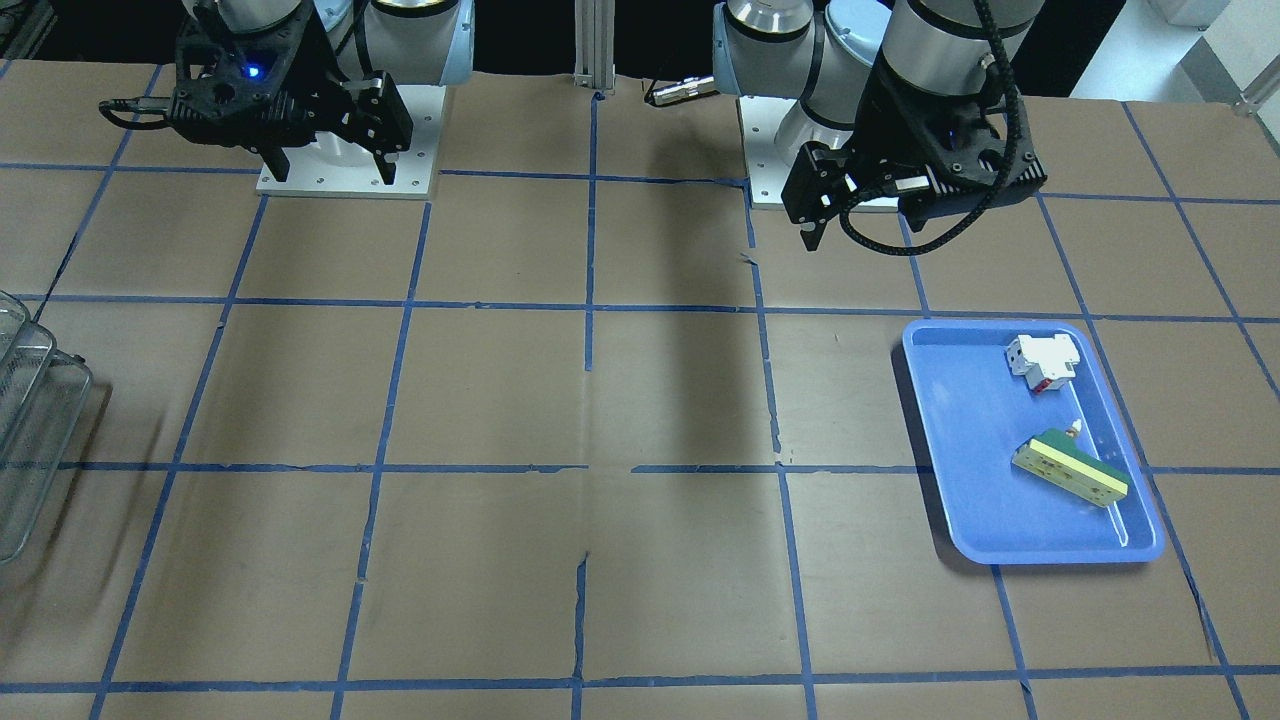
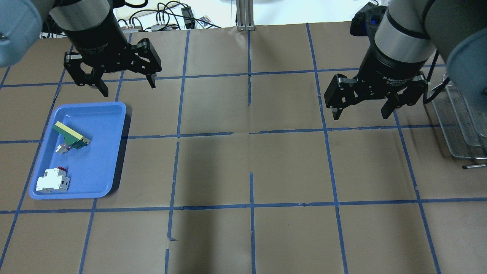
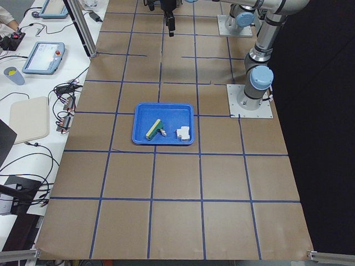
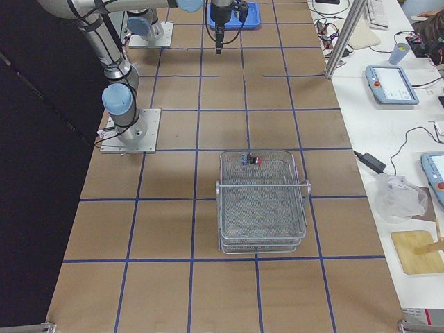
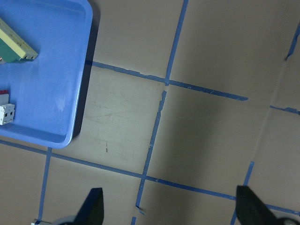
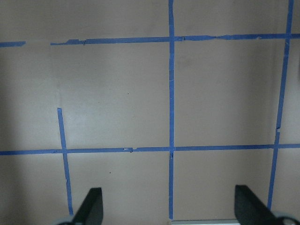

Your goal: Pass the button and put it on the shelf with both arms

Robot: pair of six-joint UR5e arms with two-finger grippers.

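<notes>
Overhead: left gripper (image 2: 127,85) and right gripper (image 2: 360,113) both hang spread wide with nothing in them, up toward the top of the picture. Tray (image 2: 102,152) sits by the left edge, shelf (image 2: 454,125) at the right edge.

Right-side view: the button (image 4: 250,160) lies in the shelf's top tier, at the end facing mid-desk.

Wrist views: fingers (image 6: 91,206) apart, the tray partly in view on the left one, just bare paper on the right.

Looks done to me, so the only job left is parking. I'd hold the right arm high and well off the wire rim so nothing jostles the button.
</notes>
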